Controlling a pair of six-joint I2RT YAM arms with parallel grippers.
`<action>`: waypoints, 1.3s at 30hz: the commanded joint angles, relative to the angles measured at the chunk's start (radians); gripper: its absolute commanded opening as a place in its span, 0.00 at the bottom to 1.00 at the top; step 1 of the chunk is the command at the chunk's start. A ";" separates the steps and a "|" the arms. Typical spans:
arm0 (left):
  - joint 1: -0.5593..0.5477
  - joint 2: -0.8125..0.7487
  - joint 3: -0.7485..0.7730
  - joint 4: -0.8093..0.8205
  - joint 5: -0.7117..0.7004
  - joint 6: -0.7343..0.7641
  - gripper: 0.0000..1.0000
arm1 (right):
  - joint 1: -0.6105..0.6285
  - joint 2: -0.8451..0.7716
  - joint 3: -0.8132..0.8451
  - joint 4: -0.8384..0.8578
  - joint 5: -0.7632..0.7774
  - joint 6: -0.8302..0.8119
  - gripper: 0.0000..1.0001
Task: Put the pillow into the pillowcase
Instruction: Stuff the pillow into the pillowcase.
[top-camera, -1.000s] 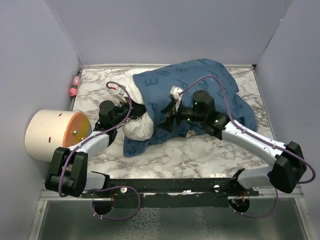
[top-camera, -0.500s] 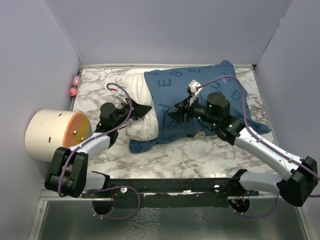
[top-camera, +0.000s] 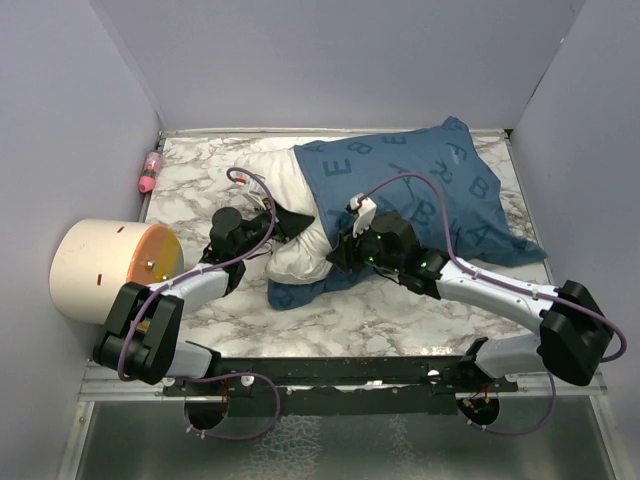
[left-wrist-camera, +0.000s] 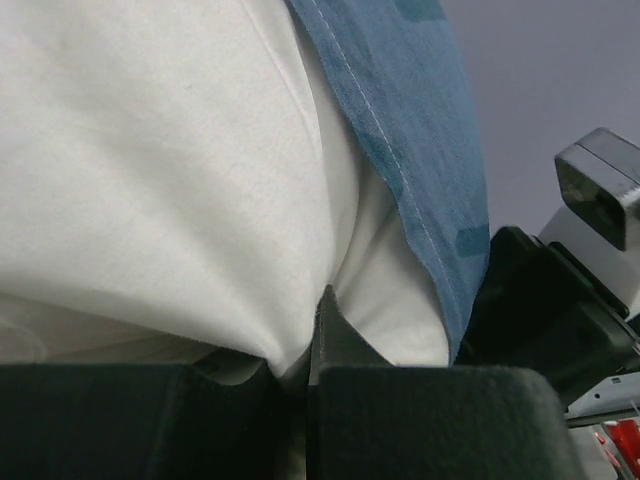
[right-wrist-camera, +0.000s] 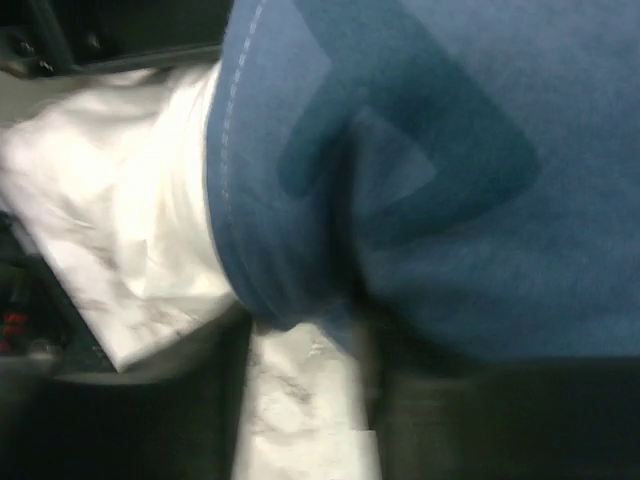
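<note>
left fingers (left-wrist-camera: 400, 420) clamped on pillow (left-wrist-camera: 150, 180) | right fingers (top-camera: 342, 250) at pillowcase (top-camera: 420, 185) hem, grip: cannot tell | risk: hem slips toward right edge of bench (top-camera: 400, 310) if either pinch loosens

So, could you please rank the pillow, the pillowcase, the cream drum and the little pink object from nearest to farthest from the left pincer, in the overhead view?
1. pillow: pinched in the left pincer.
2. pillowcase: its hem lies just right of the pincer.
3. cream drum, near left, and pink object, far left by the wall: too close to call.
</note>
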 joint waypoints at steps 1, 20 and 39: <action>-0.032 0.003 0.009 0.034 0.012 -0.001 0.00 | 0.001 -0.008 0.036 0.052 0.145 -0.026 0.10; -0.227 0.043 0.025 0.016 -0.290 0.033 0.05 | -0.213 -0.030 0.192 0.104 -0.348 -0.102 0.01; -0.192 -0.705 0.075 -0.847 -0.181 0.576 0.94 | -0.428 -0.122 0.117 -0.070 -0.523 -0.264 0.01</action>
